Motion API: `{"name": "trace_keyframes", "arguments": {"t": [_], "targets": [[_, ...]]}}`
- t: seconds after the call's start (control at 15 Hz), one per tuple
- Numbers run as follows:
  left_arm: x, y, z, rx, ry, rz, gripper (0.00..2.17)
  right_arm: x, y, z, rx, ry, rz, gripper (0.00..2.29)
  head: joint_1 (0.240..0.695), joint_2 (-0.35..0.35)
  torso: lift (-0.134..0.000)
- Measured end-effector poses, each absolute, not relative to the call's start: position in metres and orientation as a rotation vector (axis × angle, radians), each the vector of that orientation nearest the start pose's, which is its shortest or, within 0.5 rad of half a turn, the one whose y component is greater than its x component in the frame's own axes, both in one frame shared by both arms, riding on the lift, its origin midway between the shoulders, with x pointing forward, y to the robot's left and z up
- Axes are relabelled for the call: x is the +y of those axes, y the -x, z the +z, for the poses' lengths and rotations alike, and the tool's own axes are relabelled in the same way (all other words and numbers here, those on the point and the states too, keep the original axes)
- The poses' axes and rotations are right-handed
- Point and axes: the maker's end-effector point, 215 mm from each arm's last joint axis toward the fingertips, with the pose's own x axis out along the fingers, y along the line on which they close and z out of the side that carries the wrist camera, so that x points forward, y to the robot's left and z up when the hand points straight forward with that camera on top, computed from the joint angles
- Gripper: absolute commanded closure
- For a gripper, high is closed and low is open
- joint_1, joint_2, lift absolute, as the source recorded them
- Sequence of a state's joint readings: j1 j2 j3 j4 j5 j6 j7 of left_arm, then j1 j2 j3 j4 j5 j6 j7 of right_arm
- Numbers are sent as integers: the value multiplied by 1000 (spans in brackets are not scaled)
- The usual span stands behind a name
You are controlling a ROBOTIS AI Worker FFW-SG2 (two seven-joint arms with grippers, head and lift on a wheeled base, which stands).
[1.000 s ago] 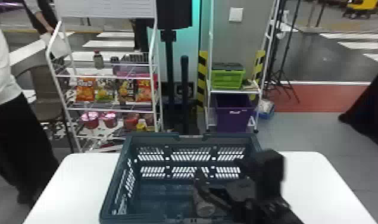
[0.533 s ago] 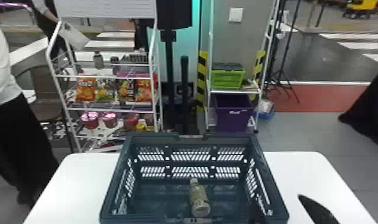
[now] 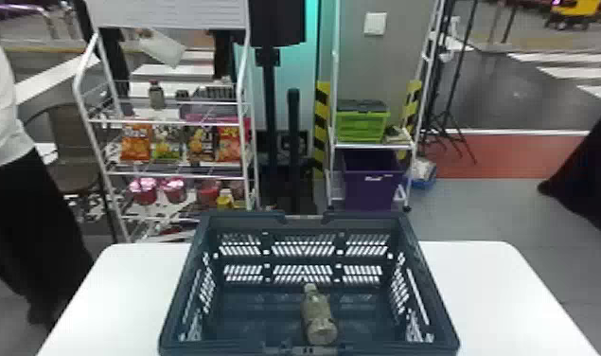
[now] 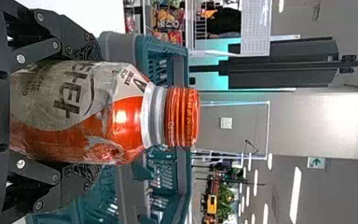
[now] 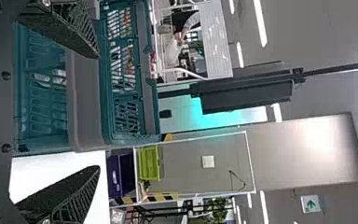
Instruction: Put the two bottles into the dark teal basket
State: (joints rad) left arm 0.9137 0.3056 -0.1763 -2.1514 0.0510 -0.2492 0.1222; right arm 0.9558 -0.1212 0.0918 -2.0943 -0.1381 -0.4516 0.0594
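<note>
L gripper (image 4: 91, 114) clamped round orange-capped btl (image 4: 121, 116), base hidden, R gripper (image 5: 98, 112) spread wide, empty, 2nd btl (image 3: 319, 312) in basket (image 3: 183, 289), lower front cut off

The left end effector (image 4: 94, 113) hides the base of the orange-capped bottle (image 4: 81, 112).

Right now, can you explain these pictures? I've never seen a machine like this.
This is a robot with two arms, each ending in a gripper. One picture looks forward and down from its head; the other two come from its wrists and appear turned on their side. On the white table sits a dark teal basket, with one bottle lying inside. The left gripper holds a second bottle, orange-capped, between its fingers. The right gripper is open and holds nothing.
</note>
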Motion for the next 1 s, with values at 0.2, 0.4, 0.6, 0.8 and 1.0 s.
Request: {"name": "trace_keyframes", "arguments": {"t": [0.2,0.4,0.6,0.8,1.0], "targets": [[180,-311,-339,150,-72,-178,2145,-204,-277,-349,-32,-141,128,33,499,0,0],[183,-327,-304,200,-164,-164,2145,-218,-264,-347,-71,-144,114,36,499,0,0],[173,-355,-268,191,-216,-171,2145,-228,-247,-339,-115,-135,93,39,499,0,0],[157,-383,-231,108,-212,-201,2145,-230,-232,-332,-141,-121,72,43,499,0,0],[140,-416,-233,90,-190,-275,2145,-228,-229,-332,-140,-111,73,46,499,0,0]]}}
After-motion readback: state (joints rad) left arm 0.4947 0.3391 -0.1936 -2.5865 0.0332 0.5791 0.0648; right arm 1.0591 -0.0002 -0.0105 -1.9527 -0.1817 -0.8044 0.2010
